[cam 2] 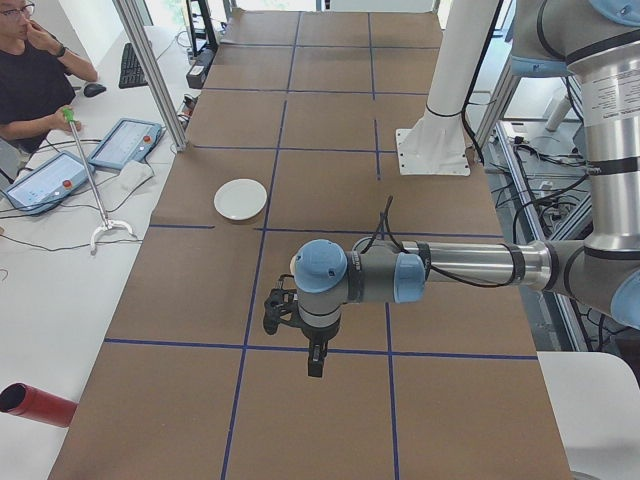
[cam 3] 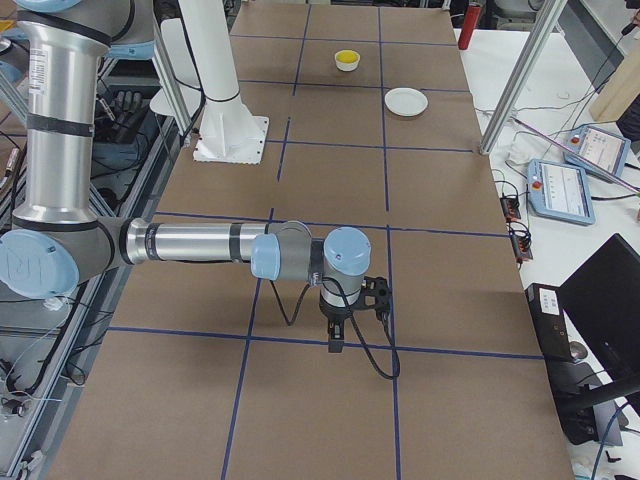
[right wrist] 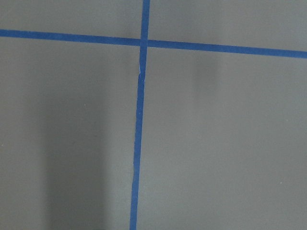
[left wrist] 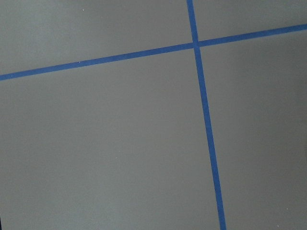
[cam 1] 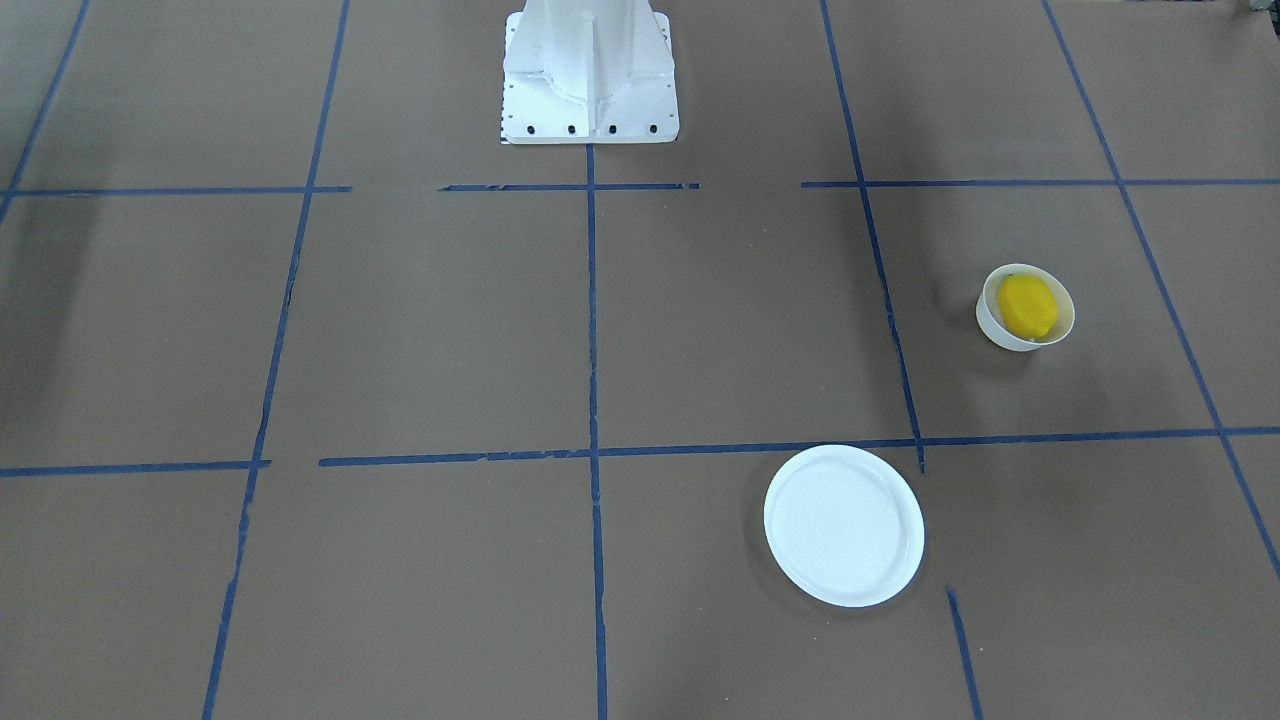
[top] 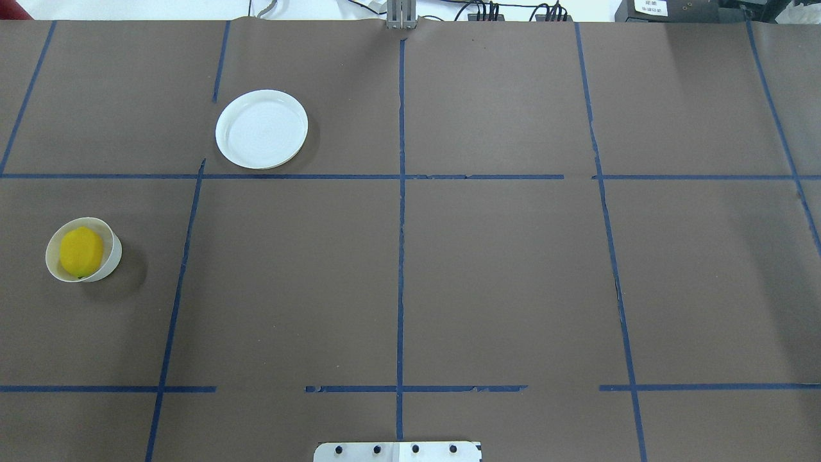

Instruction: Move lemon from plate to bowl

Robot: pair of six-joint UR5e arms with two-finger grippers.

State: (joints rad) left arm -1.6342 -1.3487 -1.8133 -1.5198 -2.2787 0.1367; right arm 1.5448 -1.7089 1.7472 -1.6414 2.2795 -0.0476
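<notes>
The small bright-yellow oval lemon [cam 1: 1027,305] lies inside the small steep-sided white bowl [cam 1: 986,320], far from the left gripper [cam 2: 315,366] and the right gripper [cam 3: 335,346]. I cannot tell their finger spread. The task looks done, so the arms should stay clear.

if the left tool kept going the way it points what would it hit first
Likely the brown table, near a blue tape crossing: the left tool points straight down.

Blue tape lines [top: 400,256] cross the brown table [top: 500,276]; an operator [cam 2: 35,90] sits nearby.
</notes>
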